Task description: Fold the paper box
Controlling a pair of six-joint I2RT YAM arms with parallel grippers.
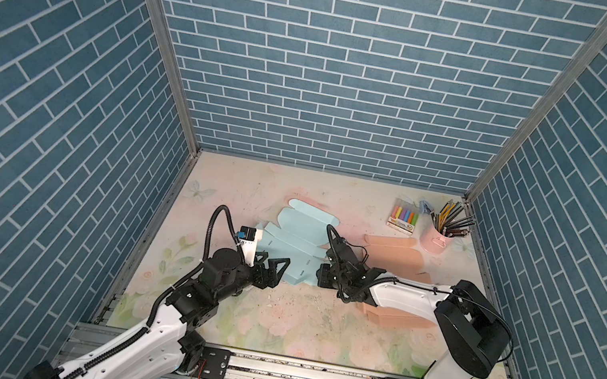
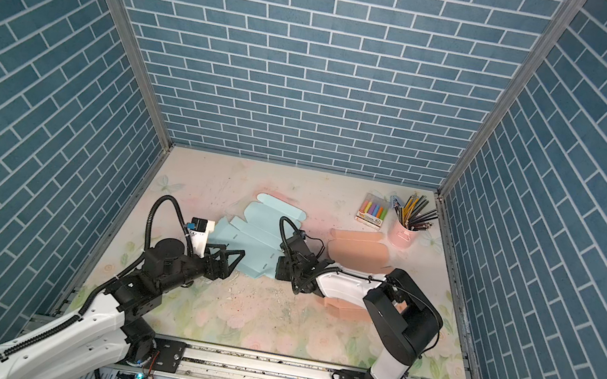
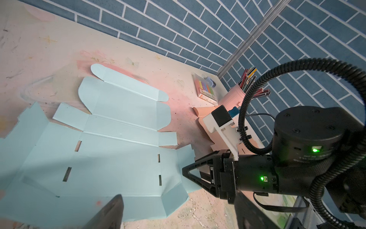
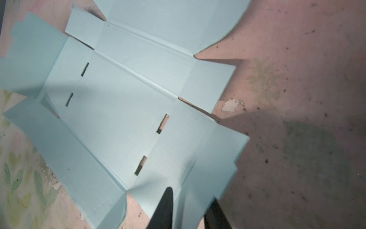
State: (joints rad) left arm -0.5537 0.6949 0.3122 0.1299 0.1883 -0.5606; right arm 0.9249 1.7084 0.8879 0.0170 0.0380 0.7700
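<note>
Blue paper box (image 2: 258, 235) lies unfolded

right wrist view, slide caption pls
Right gripper straddles a side flap of the unfolded light blue paper box on the worn tabletop.

Robot lab cell, faux-brick panels (image 1: 358, 61), alu frame (image 1: 159, 38), arms (image 1: 157, 337) bolted to rail (image 1: 303, 372), floral mat (image 1: 291, 323)
</note>
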